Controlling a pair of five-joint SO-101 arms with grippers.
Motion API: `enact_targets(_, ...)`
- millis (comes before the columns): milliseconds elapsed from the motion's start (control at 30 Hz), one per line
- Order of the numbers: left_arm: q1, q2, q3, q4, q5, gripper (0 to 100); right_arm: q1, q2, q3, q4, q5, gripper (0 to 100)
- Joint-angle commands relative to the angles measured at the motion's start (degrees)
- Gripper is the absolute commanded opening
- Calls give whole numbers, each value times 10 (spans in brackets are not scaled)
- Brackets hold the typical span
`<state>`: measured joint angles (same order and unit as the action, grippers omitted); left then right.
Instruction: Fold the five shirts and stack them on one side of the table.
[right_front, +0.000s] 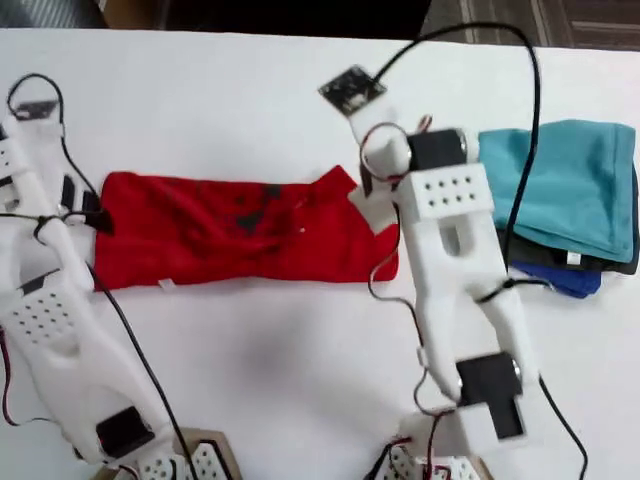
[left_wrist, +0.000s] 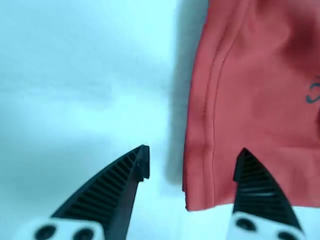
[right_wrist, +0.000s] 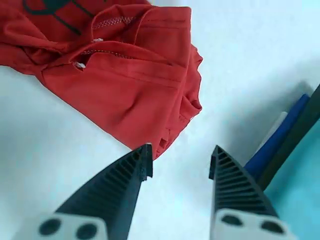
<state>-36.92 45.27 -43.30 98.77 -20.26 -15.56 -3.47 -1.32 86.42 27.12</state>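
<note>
The left pincer (left_wrist: 194, 152) is hanging with its jaws apart at the left end of the red shirt (right_front: 230, 235), one jaw above the hem and the other above the bare counter (right_front: 300, 100). The right pincer (right_wrist: 181, 150) is also gaping, just off the shirt's right end. The shirt is lying mid-counter as a long strip, so a crosswise fold is probably coming up. For that, each pincer is needing to drop and pinch an end. A stack of folded shirts (right_front: 575, 180) is sitting at the right edge.
</note>
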Motion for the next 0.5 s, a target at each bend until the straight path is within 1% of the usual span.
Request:
enact_targets(0,11,33,-51,6,4,294,4,-79,68,-43,0,197)
enact_targets(133,31,97,-107,10,-17,290,4,-113,115,-57,0,197)
enact_targets(367,51,180,-196,11,-22,290,5,-124,122,-53,-3,197)
enact_targets(467,56,207,-204,18,-50,290,5,-124,121,-53,-4,197)
